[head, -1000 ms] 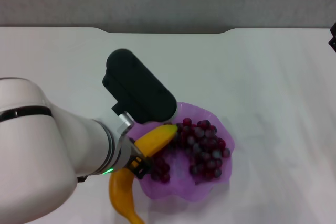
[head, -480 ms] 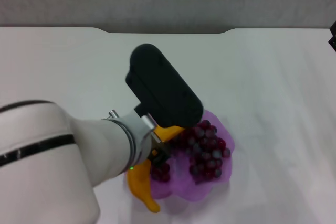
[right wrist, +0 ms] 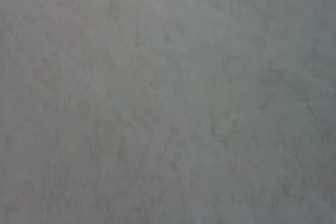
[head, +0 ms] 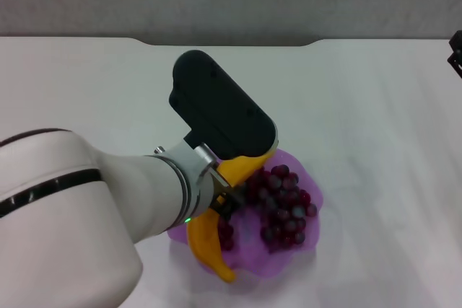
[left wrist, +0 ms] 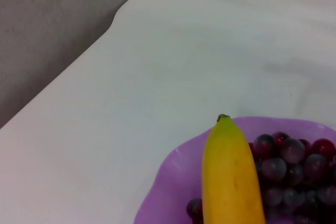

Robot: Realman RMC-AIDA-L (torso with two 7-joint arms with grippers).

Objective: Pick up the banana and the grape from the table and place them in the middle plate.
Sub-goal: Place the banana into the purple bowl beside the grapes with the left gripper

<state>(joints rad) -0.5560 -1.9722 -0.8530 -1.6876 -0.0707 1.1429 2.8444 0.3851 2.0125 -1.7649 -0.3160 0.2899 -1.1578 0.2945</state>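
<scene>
On the table [head: 375, 106], the left gripper [head: 225, 196] clamps the banana [head: 209, 239] over the grape-filled [head: 281, 203] middle plate [head: 307, 239].

a: where's the grape [head: 283, 205]?
b: in the middle plate [head: 307, 242], right half.
a: the banana [head: 211, 244]?
b: left of it, across the plate's left rim, held up in the left gripper.

Since a second ago, your left end effector [head: 229, 196] has carried the banana [head: 208, 239] from the worktop [head: 375, 106] edge of the middle plate [head: 307, 239] in over it; the fruit's lower end now overlaps the purple rim, alongside the grape [head: 281, 207].
</scene>
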